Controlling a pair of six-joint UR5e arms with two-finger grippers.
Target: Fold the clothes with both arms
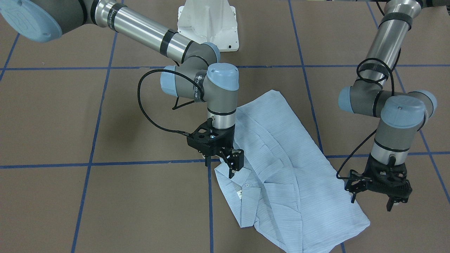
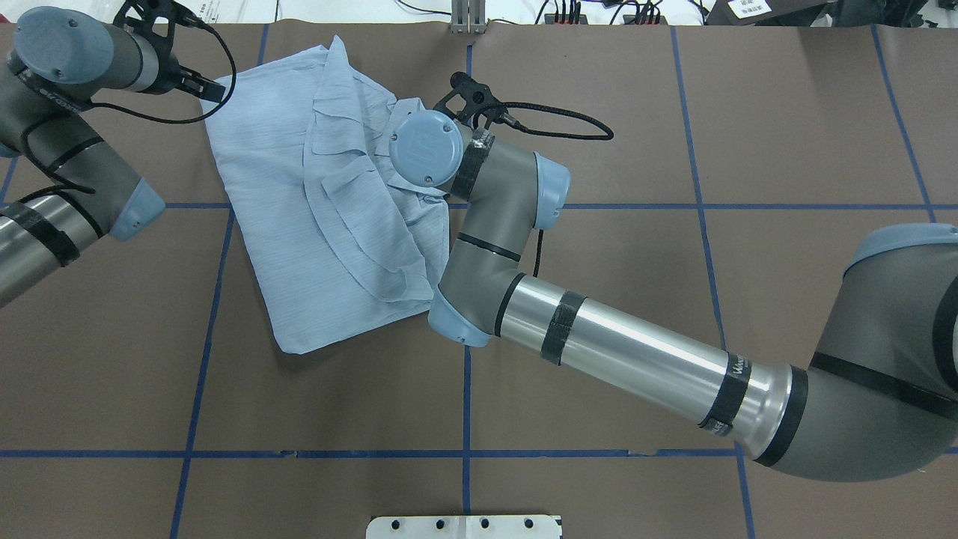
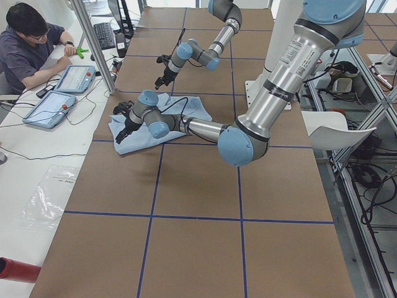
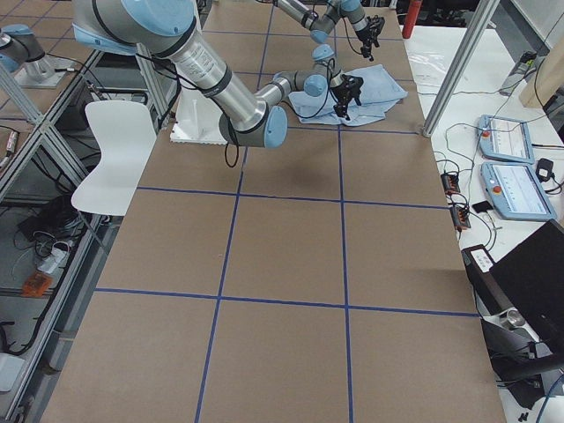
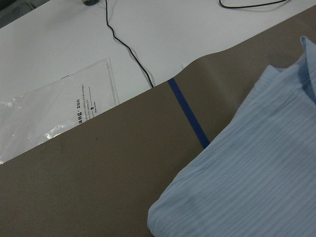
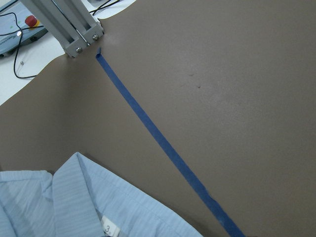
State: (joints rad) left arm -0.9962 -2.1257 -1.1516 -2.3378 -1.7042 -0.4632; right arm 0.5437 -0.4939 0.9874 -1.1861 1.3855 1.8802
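while the shirt (image 1: 281, 168) is lying by the far edge of the table (image 1: 105, 123), i'm hovering the right gripper (image 1: 219, 167) at its collar (image 1: 246, 184) and the left gripper (image 1: 372, 202) beside it, both spread and empty. next, i judge, it's calling for pinching both ends.

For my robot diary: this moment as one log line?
shirt partly folded | right jaws open at collar | left jaws open beside shirt

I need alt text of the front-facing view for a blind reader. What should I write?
A light blue shirt lies rumpled on a brown table. The right hand is low at its collar; the left hand hangs beside it.
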